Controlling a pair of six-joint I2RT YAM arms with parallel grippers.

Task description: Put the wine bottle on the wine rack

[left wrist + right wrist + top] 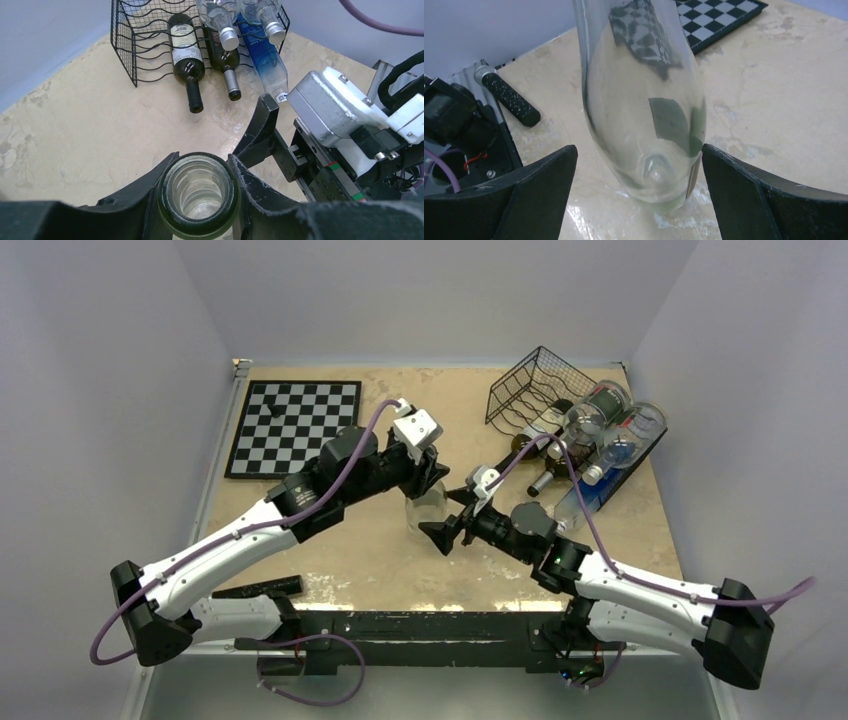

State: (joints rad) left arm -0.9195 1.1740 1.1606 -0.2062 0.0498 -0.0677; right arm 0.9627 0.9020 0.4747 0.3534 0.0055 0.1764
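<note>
The left gripper clamps the empty wine bottle by its neck, the mouth visible only from the left wrist. The right gripper gapes astride its base. The wine rack ahead holds bottles.

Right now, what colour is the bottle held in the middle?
The bottle is clear glass, best seen from the right wrist.

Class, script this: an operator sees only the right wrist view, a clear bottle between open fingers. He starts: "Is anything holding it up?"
Observer: Yes. The left gripper is shut on the neck of the bottle.
Operator: Where is the rack?
Observer: The rack stands at the far right corner of the table.
Operator: Is it empty?
Observer: No. Other bottles lie in its right part.
</note>
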